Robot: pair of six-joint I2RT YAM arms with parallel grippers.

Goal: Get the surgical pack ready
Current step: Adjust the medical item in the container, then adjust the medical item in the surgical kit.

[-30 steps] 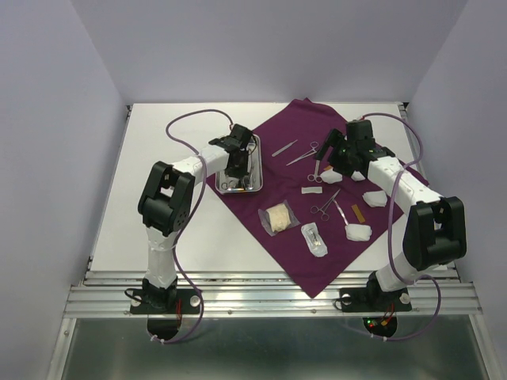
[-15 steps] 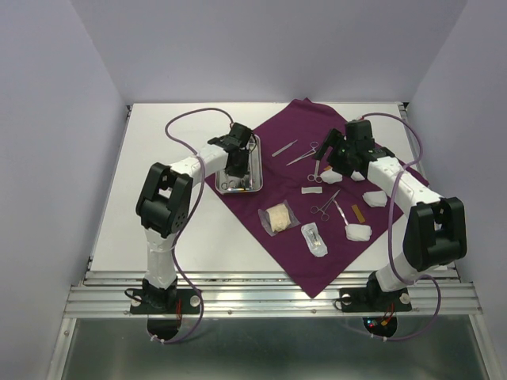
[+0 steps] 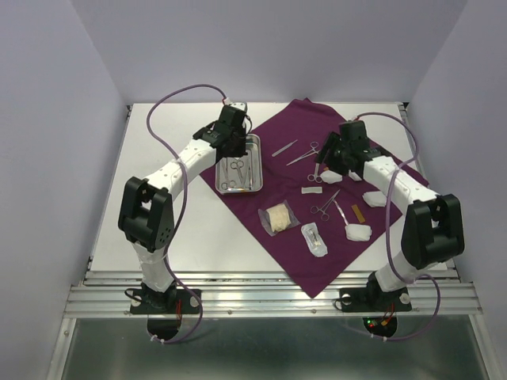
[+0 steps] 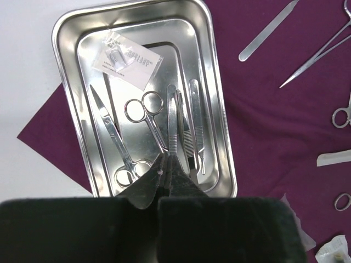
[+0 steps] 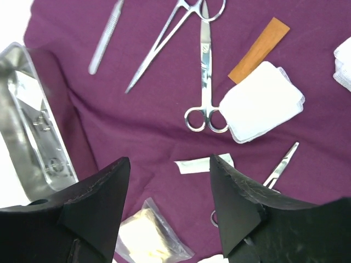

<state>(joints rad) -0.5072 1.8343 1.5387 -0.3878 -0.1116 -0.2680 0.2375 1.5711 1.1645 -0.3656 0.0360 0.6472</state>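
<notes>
Above the steel tray (image 4: 211,82) on the left, the left gripper (image 4: 164,157) now hangs clear of the metal. Its two fingers are pressed together with nothing between them. A second ago it was low inside the tray and hid most of what lay there. Since then the arm has swung up and back toward the far side. The tray itself has not shifted on the left corner of the purple cloth (image 3: 301,245).

With the arm out of the way I can see a small pair of scissors (image 4: 151,123), a longer ring-handled instrument (image 4: 118,145), forceps (image 4: 193,126) and a little clear packet (image 4: 127,59) lying in the tray. To my eye that drop-off is finished and the left arm is free to fetch something else.

The right gripper (image 5: 167,164) has barely moved in that time. It hovers with its fingers spread wide and empty, above the loose scissors (image 5: 205,71) lying on the cloth. A gauze pad (image 5: 262,101) sits just to their right.

Plenty still lies loose on the cloth: a slim clamp (image 5: 164,41), more gauze, and two clear packets (image 3: 314,239) nearer the front. I would say the pack is well short of ready.
</notes>
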